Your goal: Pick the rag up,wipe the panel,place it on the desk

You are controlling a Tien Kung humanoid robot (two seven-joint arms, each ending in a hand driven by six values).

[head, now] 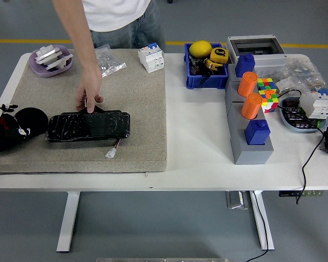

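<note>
A person's hand (89,94) reaches down from the far side of the desk (197,142) and touches the upper edge of the black panel (88,125), which lies flat on a tan mat (136,98) with its red-and-white lead trailing toward the near edge. At the mat's left end the robot's left hand (3,131) rests beside a dark, rounded bundle (31,119) that is probably the rag; at this angle it cannot be told whether the fingers are curled, spread or gripping cloth. The right arm is out of the frame. The task appears to stand at its opening step, the pick-up, with no wiping begun. The next move would call for a firm hold on the rag, then a short carry rightward onto the panel, and the person's hand would need to be clear of the surface first.
</note>
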